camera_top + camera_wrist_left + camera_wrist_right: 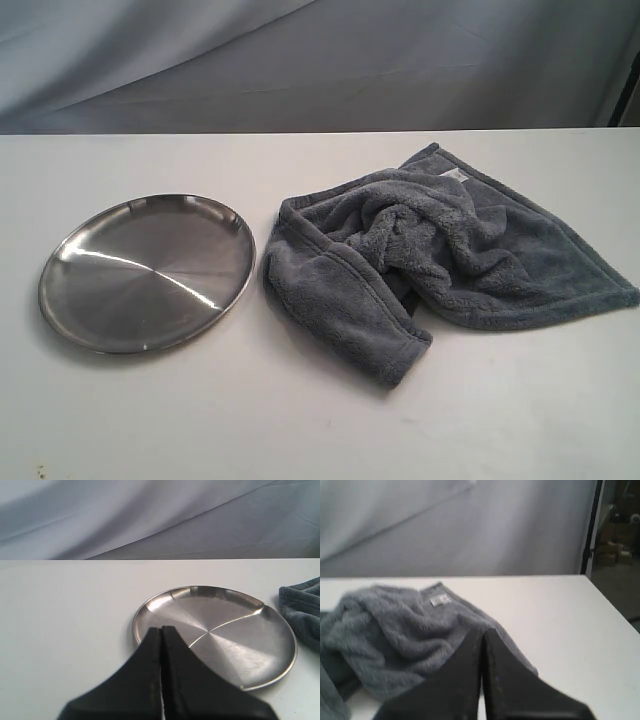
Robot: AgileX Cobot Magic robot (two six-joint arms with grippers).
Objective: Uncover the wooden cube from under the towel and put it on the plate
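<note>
The towel (440, 250) lies bunched right of the plate (150, 275); no wooden cube shows. The left gripper (161, 630) and right gripper (483, 632) are squeezed closed, empty. Next: lift the towel.

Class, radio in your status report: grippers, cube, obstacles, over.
Shut, empty: left gripper, right gripper. No wooden cube visible; crumpled towel beside plate. Plate bare.

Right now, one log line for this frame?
left hand: shut, empty | right hand: shut, empty | fluffy grey-blue fleece towel: bunched | round stainless-steel plate: bare | wooden cube: not visible
</note>
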